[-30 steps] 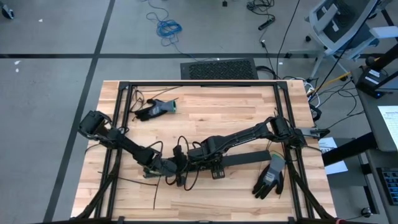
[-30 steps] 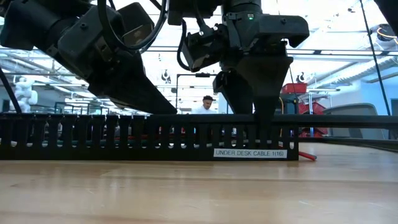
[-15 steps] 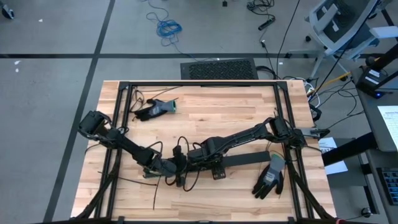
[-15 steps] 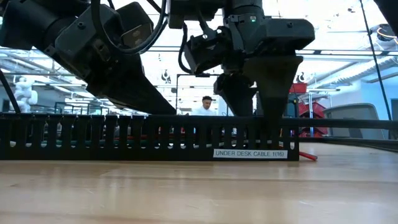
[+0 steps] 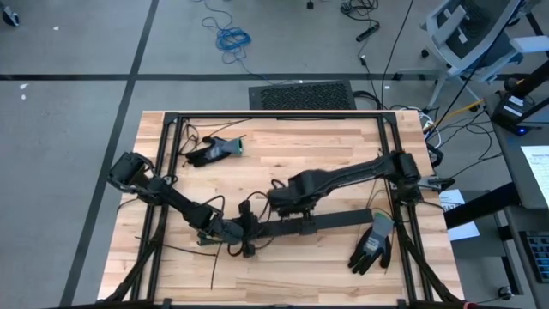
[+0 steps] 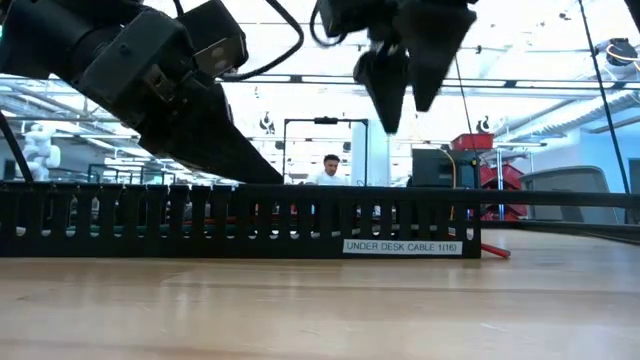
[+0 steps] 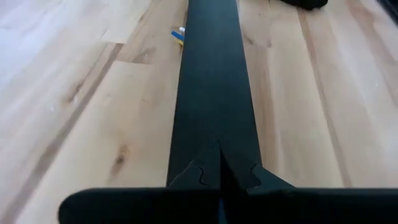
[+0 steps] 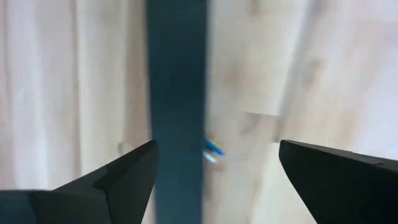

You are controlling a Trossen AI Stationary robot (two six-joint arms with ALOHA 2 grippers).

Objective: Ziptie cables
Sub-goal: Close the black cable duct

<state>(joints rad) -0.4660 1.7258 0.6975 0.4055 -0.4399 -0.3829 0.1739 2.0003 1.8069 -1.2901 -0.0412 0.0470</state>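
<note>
Holding the right claw [image 6: 400,85] above the long black cable duct [image 5: 330,221], I have its fingers spread wide and empty; in the low view it hangs clear of the duct's slotted wall [image 6: 240,220]. The left claw [image 5: 243,230] sits low at the duct's left end, fingers pressed together. Its wrist view looks straight along the duct's closed lid [image 7: 214,93], and I cannot tell whether it pinches anything.

The cables [image 7: 178,35] show as a blue and yellow tip poking out beside the duct, on the table [image 5: 283,172], a red end at its right end, and coloured wires through its slots; the right wrist view catches the same blue ends [image 8: 213,148] just at the duct's edge. Most of the bundle is hidden, so I judge it lies in or under the duct.

To do this step well, I would bring the spread claw down square over those loose ends, close gently on the wires alone, and keep the left claw steady so the duct does not slide.

The duct's contents are only partly seen, through its slots. A dark glove [image 5: 372,244] lies near the right end, another [image 5: 214,151] at the far left.
</note>
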